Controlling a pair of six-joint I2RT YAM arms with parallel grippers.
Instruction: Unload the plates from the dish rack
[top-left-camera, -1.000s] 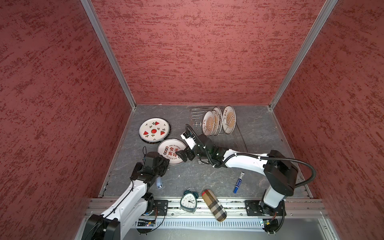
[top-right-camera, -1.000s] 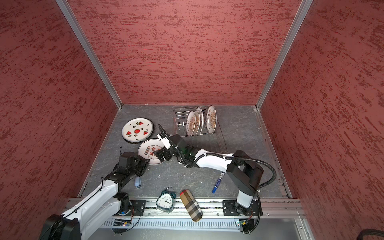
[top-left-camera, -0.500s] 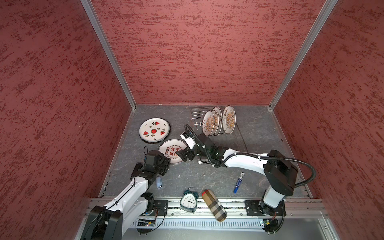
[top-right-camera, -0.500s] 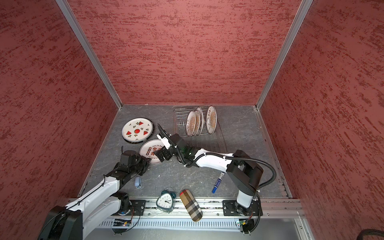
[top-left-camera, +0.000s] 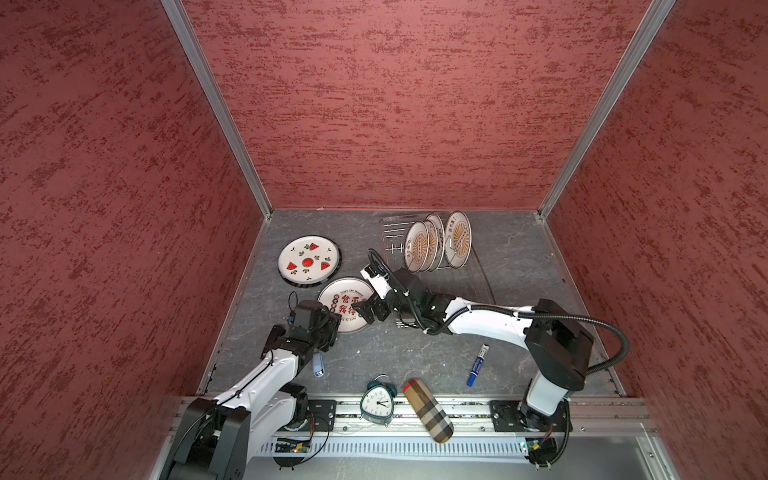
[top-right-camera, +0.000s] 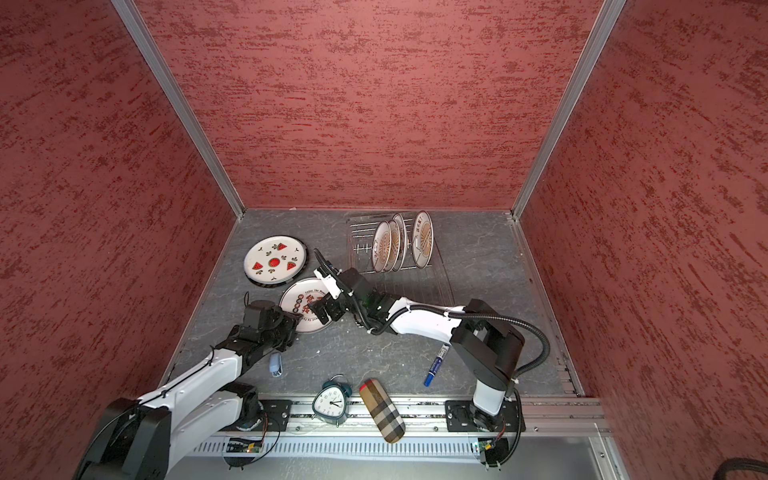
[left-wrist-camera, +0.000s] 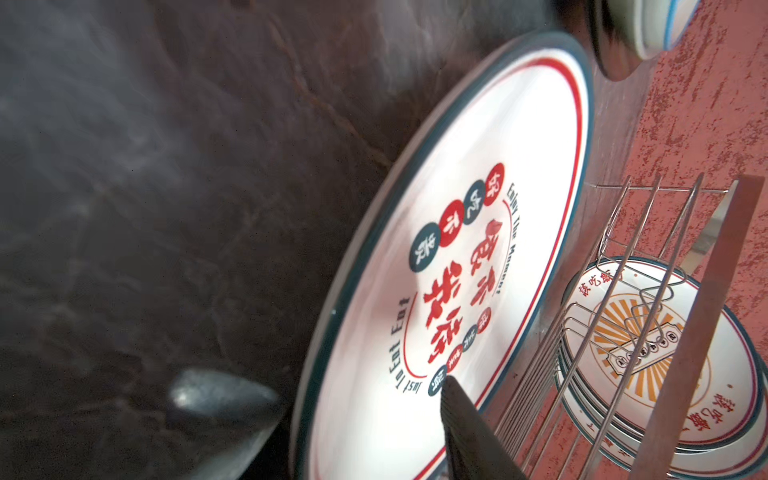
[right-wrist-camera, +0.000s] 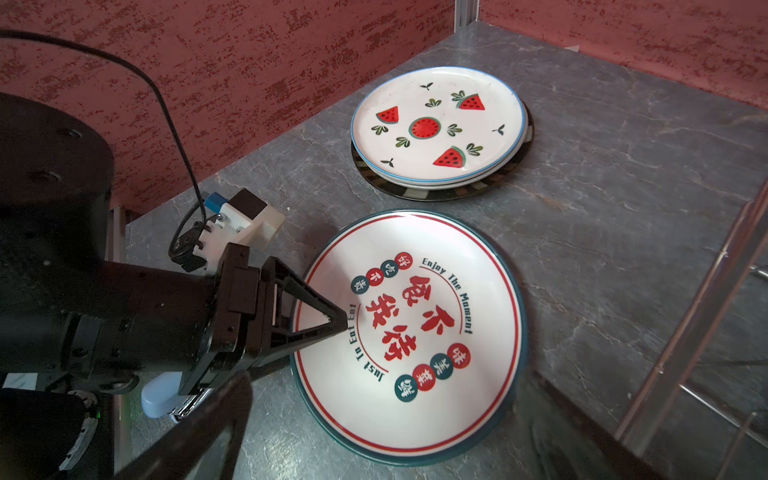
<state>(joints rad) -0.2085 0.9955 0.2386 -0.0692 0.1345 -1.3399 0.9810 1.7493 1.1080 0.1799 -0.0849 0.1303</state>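
To the left of the silver wire dish rack (top-left-camera: 392, 239), and nearer to the robot, a round white plate with watermelon prints (top-left-camera: 308, 261) is seen on top of a small stack on the grey stone-patterned counter (top-left-camera: 415, 357). Nearer again from the rack, the left fingers (left-wrist-camera: 469, 432) are parted to a middling gap and set astride the near rim of the round white plate with red characters (top-left-camera: 340, 303). One finger is over its face and the other is outside the rim; whether either touches cannot be told. That plate is laid flat on the counter, just off the rack's near left corner. At its rack-side edge the right fingers (top-left-camera: 368, 311) are spread wide, empty, and pointed away from the rack. In the rack, four white plates, three showing orange sunburst prints (top-left-camera: 417, 246), are stood on edge among the prongs. These are judged to be next. The right fingers are the nearer, and a turn toward the rack is called for.
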